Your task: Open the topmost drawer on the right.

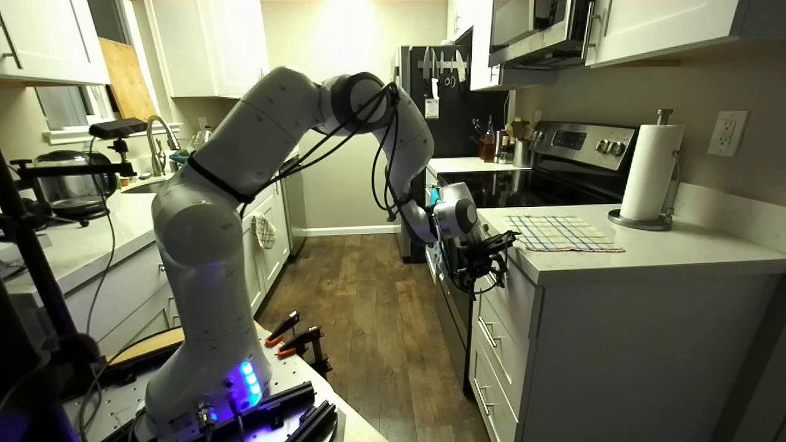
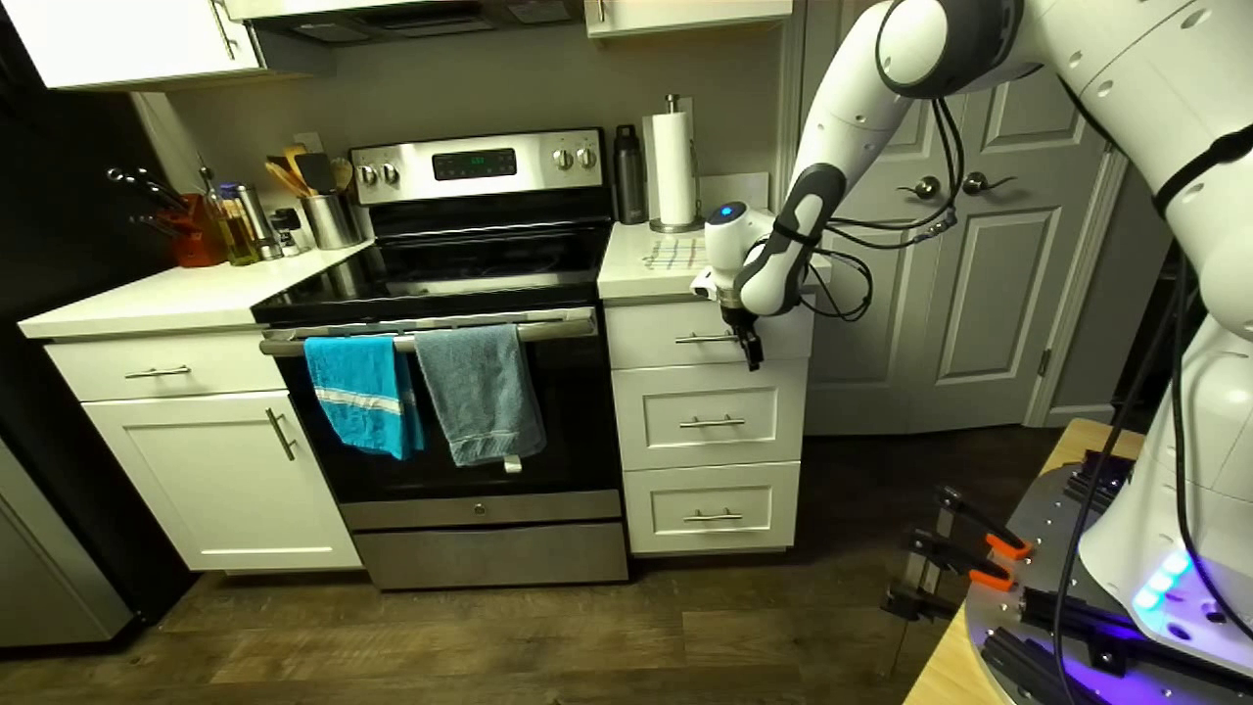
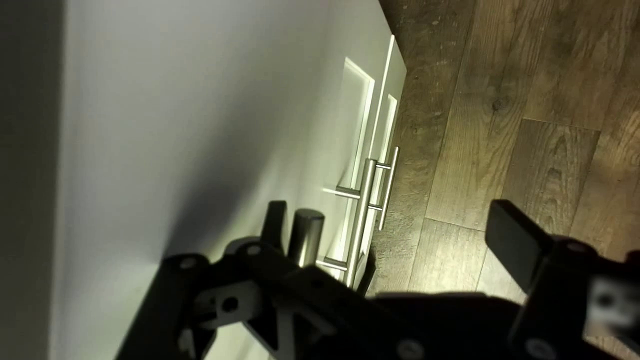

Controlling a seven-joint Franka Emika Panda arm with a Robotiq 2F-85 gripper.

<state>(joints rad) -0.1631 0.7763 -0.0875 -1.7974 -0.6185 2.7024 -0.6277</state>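
The topmost drawer (image 2: 641, 335) is a shallow white front under the counter, right of the stove in an exterior view. It looks shut, level with the fronts below it. Its bar handle (image 2: 697, 339) is partly hidden by my gripper (image 2: 753, 357). In the wrist view my gripper (image 3: 392, 225) is open, its two fingers wide apart. The round end of the handle (image 3: 307, 232) shows between them, close beside the left finger, which lies between the handle and the drawer front (image 3: 150, 110). I cannot tell whether finger and handle touch. In an exterior view the arm's end (image 1: 491, 258) hides the handle.
Lower drawers with bar handles (image 3: 362, 215) sit shut below. The stove (image 2: 470, 392) with hanging blue (image 2: 357, 392) and grey (image 2: 485, 392) towels stands beside the cabinet. The counter (image 1: 651, 258) above holds a checked cloth (image 1: 562, 233) and paper towel roll (image 1: 651, 172). Clamps (image 1: 301, 341) edge the robot's table.
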